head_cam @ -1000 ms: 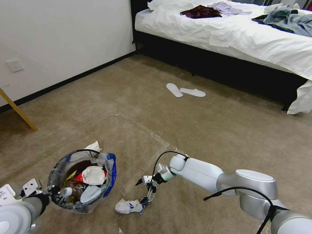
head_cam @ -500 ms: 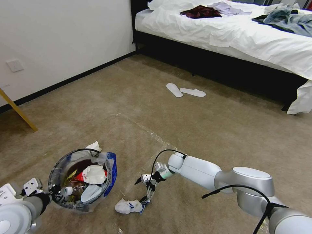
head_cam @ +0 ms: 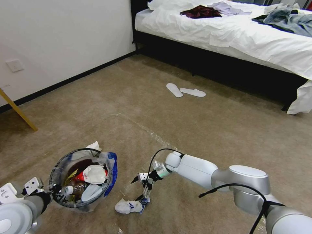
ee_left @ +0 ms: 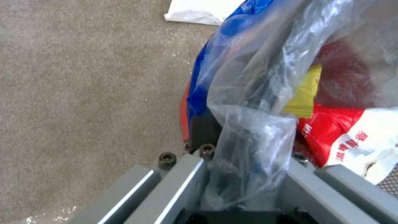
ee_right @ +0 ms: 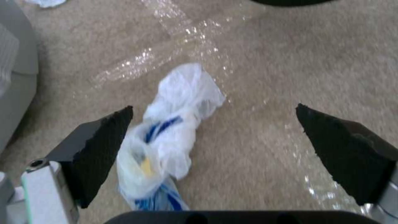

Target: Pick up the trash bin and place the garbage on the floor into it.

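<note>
Two arms low in front of the robot, one clamped, one spread.

The left gripper (head_cam: 53, 190) sits at the lower left at the end of a short grey forearm, its grey fingers (ee_left: 178, 183) closed together on what they hold. The right arm reaches in from the lower right, elbow bent, forearm angled toward the middle, wrist turned downward. The right gripper (head_cam: 142, 191) points at the floor with its black fingertips (ee_right: 101, 146) set wide apart, jaws fully spread.

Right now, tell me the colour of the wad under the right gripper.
White wad with blue stripes, clearest in the right wrist view.
</note>
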Motion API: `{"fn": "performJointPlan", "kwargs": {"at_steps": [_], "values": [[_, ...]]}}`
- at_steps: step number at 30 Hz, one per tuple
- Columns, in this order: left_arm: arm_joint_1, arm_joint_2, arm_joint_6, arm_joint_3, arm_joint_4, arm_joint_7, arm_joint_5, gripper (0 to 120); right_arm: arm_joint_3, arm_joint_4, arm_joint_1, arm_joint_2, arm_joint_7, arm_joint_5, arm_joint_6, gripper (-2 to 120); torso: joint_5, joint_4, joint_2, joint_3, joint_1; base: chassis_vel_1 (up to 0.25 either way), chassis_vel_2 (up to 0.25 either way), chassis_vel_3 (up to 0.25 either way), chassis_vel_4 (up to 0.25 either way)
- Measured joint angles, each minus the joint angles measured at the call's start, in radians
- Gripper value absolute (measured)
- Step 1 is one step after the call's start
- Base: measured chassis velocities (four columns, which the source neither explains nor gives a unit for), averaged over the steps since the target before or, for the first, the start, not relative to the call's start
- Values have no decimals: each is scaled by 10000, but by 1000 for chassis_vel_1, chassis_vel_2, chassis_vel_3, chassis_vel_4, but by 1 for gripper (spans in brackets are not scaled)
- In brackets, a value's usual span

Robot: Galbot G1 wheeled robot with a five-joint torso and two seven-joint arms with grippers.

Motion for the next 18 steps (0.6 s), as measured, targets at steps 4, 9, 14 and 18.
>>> {"fn": "performJointPlan", "kwargs": {"at_steps": [4, 9, 14, 18], "values": [[18, -16, 1, -4, -5, 1, 11, 0, -4, -75, -5, 171, 12, 43, 23, 100, 1, 1, -1, 0, 0, 0, 0, 0, 0], [54, -29, 4, -4, -18, 2, 29, 0, -8, -33, -20, 203, -13, 136, 60, 100, 0, 0, 0, 0, 0, 0, 0, 0, 0], [65, -32, 6, -5, -24, 8, 42, 0, -64, 97, -150, 166, -242, 282, 151, 100, 1, 0, 0, -1, 0, 0, 0, 0, 0], [64, -46, 7, -5, -24, 12, 55, 0, -103, 178, -172, 131, -410, 344, 216, 100, 0, -1, 0, -1, 0, 0, 0, 0, 0]]}}
